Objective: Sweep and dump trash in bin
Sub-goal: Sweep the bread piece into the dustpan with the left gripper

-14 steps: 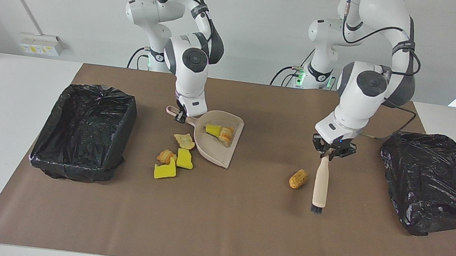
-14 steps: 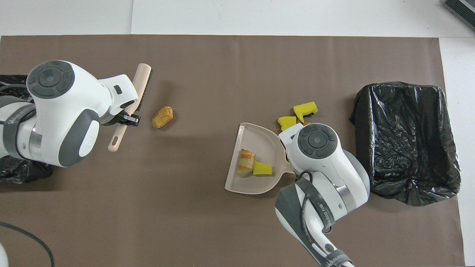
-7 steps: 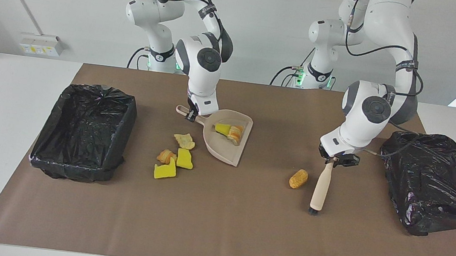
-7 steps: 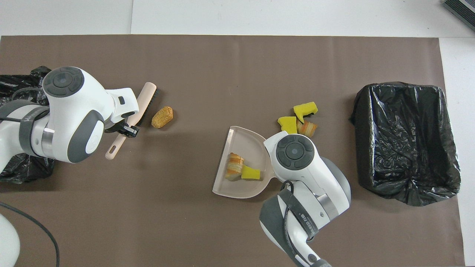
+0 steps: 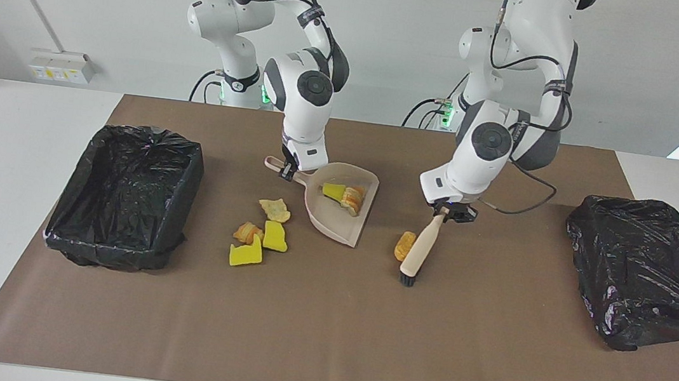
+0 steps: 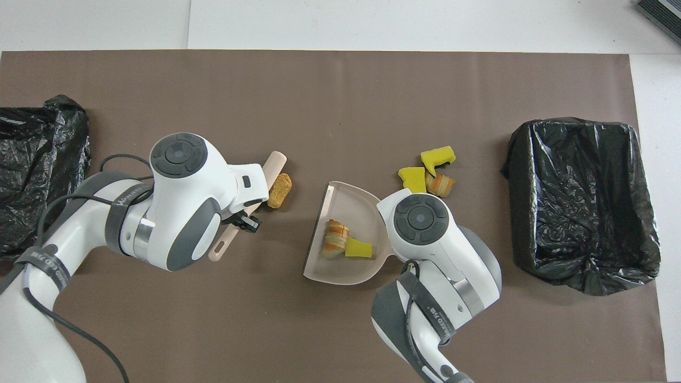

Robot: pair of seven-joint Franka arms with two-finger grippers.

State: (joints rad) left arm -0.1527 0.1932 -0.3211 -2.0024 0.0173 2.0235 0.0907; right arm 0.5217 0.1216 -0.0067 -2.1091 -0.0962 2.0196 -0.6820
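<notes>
Trash lying in three places on the brown mat (image 5: 322, 342), both grippers gripping tools.
Two scraps (image 5: 345, 196) are sitting in the dustpan (image 5: 336, 216); four scraps (image 5: 261, 233) are lying together on the mat beside the dustpan, toward the right arm's end and near a black-lined bin (image 5: 125, 195); one brown lump (image 5: 404, 246) is lying alone, touching the brush (image 5: 420, 251), between brush and dustpan. Right gripper (image 5: 286, 173) is clamping the dustpan's handle, fingers closed on it. Left gripper (image 5: 449, 213) is clamping the brush handle's upper end, with the brush tilting and its bristles down at the mat. A second black-lined bin (image 5: 640, 269) is resting at the left arm's end, well apart from the trash.
</notes>
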